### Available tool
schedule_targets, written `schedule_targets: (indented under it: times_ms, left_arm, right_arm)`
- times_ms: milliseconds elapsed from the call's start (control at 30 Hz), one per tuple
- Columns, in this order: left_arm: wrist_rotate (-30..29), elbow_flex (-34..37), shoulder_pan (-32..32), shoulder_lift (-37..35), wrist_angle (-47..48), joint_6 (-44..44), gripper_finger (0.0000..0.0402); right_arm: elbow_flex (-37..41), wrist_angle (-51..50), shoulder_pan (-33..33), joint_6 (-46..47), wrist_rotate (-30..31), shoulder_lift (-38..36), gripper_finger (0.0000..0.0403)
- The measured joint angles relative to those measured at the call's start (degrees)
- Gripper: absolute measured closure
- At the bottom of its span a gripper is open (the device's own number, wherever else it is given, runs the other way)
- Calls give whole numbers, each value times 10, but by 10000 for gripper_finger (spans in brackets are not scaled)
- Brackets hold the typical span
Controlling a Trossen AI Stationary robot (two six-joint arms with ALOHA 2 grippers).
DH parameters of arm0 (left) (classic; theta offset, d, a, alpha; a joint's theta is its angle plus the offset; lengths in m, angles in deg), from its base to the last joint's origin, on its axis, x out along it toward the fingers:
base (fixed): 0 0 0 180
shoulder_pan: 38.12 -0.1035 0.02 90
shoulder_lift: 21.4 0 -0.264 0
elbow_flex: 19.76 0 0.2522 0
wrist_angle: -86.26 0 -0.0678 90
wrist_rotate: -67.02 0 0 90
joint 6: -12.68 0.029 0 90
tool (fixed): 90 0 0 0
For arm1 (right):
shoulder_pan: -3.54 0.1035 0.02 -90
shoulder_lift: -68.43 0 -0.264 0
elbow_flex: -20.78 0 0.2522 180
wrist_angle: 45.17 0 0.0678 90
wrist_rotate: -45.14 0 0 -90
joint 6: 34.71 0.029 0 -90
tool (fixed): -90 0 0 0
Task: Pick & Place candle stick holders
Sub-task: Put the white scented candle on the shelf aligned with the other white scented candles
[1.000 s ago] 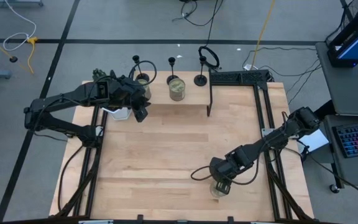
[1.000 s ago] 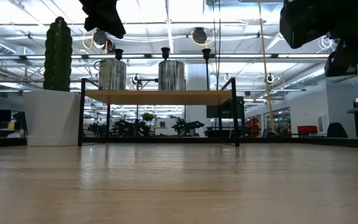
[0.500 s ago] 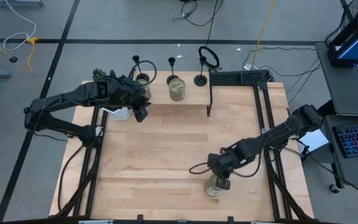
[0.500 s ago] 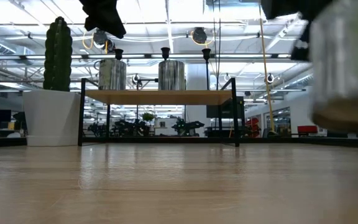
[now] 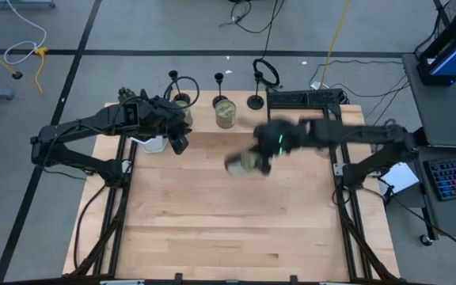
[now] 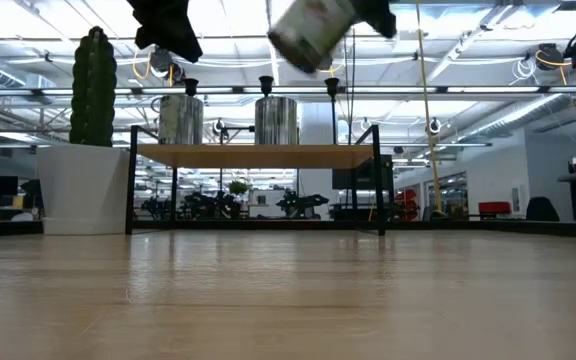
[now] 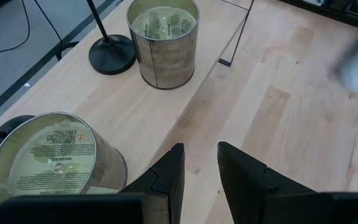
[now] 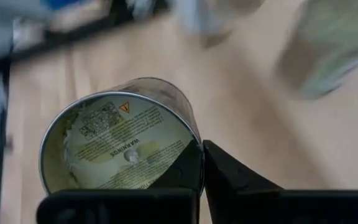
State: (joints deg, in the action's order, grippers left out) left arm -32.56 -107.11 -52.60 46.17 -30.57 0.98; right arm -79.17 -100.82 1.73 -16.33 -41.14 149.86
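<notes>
The right gripper carries a squat greenish-gold tin jar, pinched by its rim and tilted, high above the bench's middle; it could slip. Three black candle stick holders stand untouched along the raised shelf's far edge. The left gripper, jaws apart, hangs empty nearby.

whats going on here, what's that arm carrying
The right pincer is shut on the rim of a jar, carrying it tilted through the air above the table toward the shelf. Two more jars stand on that shelf with three black candle holders behind them. The left pincer hovers open by the shelf, holding nothing.
</notes>
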Motion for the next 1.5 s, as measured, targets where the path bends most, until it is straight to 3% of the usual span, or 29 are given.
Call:
schedule_targets:
  times_ms: [133,267,600,800,1500]
  left_arm:
    - [0,0,0,0,0,0,298]
    - [0,0,0,0,0,0,298]
    - [0,0,0,0,-35,18,298]
    - [0,0,0,0,-49,27,298]
    - [0,0,0,0,-65,60,298]
  right_arm:
    - [-97,-42,-80,-13,8,6,402]
    - [-164,-149,-159,-25,27,44,402]
    - [-182,-205,-293,-53,-14,122,403]
    - [-182,-219,-320,-78,-55,144,403]
    - [-183,-169,-330,-91,-53,180,391]
